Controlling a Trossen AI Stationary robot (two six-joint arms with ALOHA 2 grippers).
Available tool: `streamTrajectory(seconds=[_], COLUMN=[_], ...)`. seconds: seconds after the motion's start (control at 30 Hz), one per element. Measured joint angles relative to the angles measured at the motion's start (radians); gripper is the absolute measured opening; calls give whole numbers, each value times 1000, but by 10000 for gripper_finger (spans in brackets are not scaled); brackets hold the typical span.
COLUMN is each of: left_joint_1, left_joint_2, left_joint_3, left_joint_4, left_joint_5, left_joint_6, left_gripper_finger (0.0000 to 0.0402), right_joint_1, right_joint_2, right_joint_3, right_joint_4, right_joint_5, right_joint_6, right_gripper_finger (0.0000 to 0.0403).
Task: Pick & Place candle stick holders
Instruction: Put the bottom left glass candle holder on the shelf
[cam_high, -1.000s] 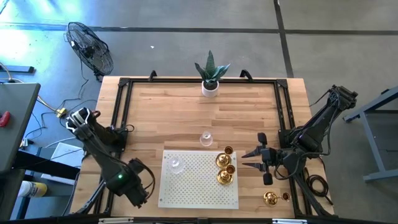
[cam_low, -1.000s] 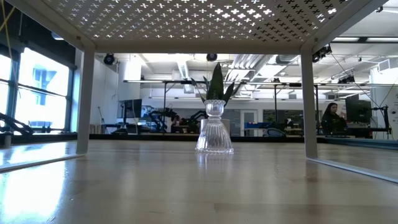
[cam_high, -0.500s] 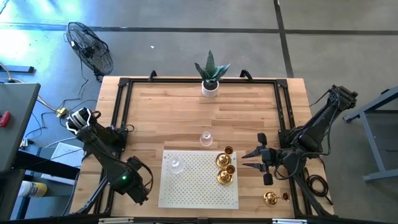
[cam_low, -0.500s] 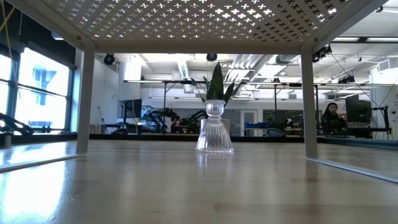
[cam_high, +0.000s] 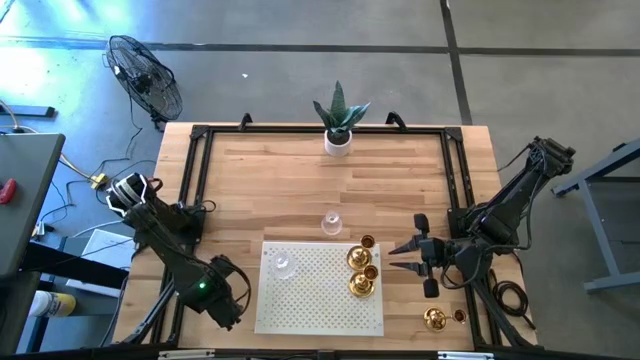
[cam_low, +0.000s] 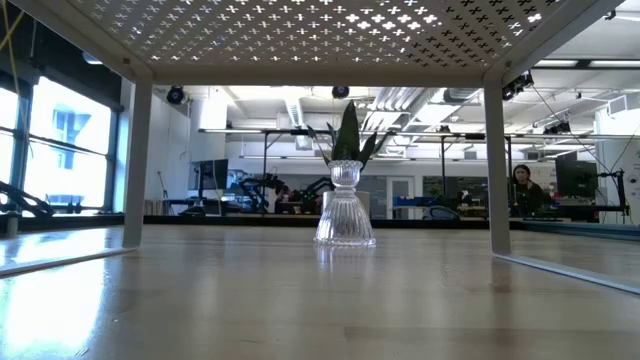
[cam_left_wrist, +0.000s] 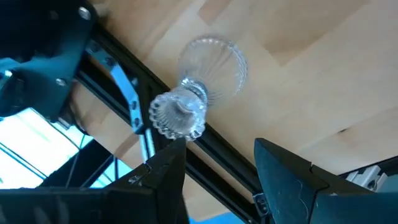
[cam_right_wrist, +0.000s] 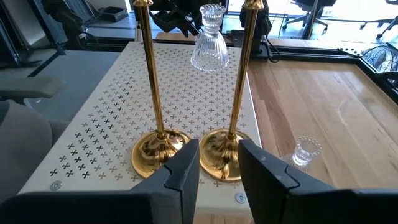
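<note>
A clear glass candle stick holder (cam_left_wrist: 199, 93) stands upright on the wood beside the black frame rail (cam_left_wrist: 124, 93), at the table's near left corner. My left gripper (cam_left_wrist: 221, 149) hangs open above it, pointing down, and hides it in the high view (cam_high: 225, 300). Two gold holders (cam_high: 360, 265) stand by their round bases on the white perforated stand (cam_high: 320, 310), near its right edge. My right gripper (cam_high: 395, 255) points at them from the right, open; both show close in its wrist view. One glass holder (cam_high: 283, 265) stands on the stand, another (cam_high: 331, 222) on the table.
A white pot with a green plant (cam_high: 338, 120) stands at the table's far edge. Something gold (cam_high: 433, 318) lies at the near right corner. A black frame (cam_high: 195, 170) runs around the table top. A glass holder stands between the plant and the stand.
My left gripper has sunk a little over the table's near left corner, staying open. The holders have kept still.
</note>
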Motion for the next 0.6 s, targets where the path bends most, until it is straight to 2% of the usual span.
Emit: streamTrajectory(seconds=[0.13,0.6], left_joint_1=[11,42], left_joint_2=[0,0], left_joint_3=[-47,-116], left_joint_4=[48,66], left_joint_5=[62,74], left_joint_6=[50,90], left_gripper_finger=[184,184], right_joint_1=[0,0], right_joint_2=[0,0], right_joint_3=[0,0], right_joint_4=[0,0], right_joint_5=[0,0], right_joint_6=[0,0], right_gripper_finger=[103,103])
